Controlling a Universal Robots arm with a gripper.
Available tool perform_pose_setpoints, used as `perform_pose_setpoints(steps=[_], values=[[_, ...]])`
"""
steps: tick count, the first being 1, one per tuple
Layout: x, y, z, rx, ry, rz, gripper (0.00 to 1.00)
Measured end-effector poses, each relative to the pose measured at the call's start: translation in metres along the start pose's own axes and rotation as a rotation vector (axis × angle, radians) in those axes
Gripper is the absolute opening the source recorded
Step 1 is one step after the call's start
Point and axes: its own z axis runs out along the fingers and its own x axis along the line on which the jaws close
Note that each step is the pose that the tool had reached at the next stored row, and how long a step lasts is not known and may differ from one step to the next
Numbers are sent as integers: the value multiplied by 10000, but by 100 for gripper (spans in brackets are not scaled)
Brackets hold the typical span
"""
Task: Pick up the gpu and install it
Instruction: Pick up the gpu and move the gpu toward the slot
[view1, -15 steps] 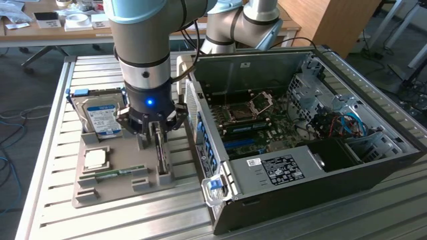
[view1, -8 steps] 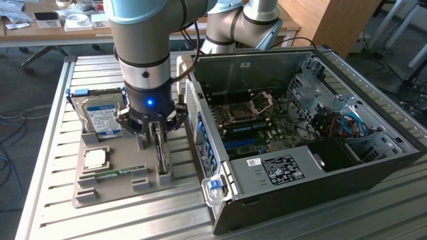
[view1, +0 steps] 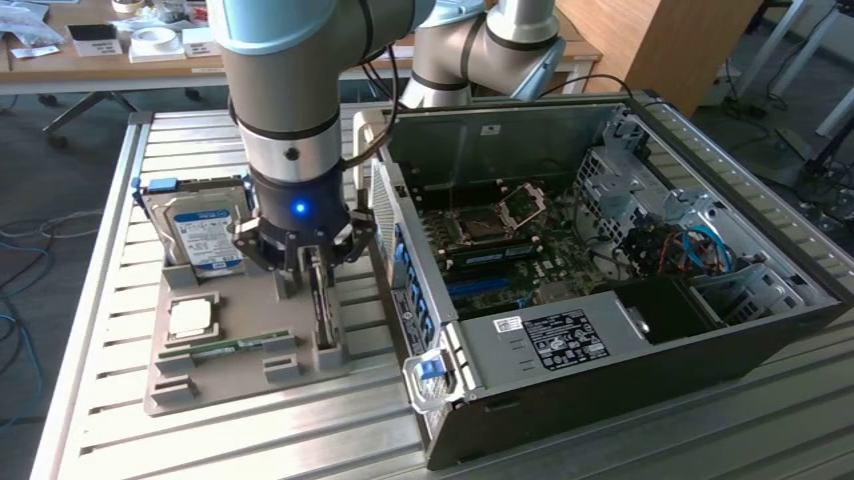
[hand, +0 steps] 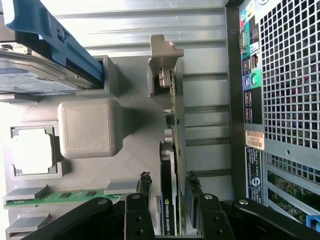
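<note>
The gpu stands on edge in a slot of the grey holder tray. I see its green board, silvery bracket and black cooler. In the exterior view the gpu sits at the tray's side nearest the computer case. My gripper is lowered over it, open, with one finger on each side of the card. A small gap shows between each fingertip and the card. From outside, my gripper hangs straight down over the card's far end.
The open computer case lies to the exterior view's right, its motherboard exposed. The tray also holds a hard drive, a CPU and a RAM stick. The case's rear panel stands close beside the gpu.
</note>
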Motion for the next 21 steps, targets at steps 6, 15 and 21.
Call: perform_pose_setpoints(steps=[6,15,21], values=[[-12,-1,33,3,3,0,41],[-11,-5,137,1,1,0,41],[-11,-6,178,2,2,0,41]])
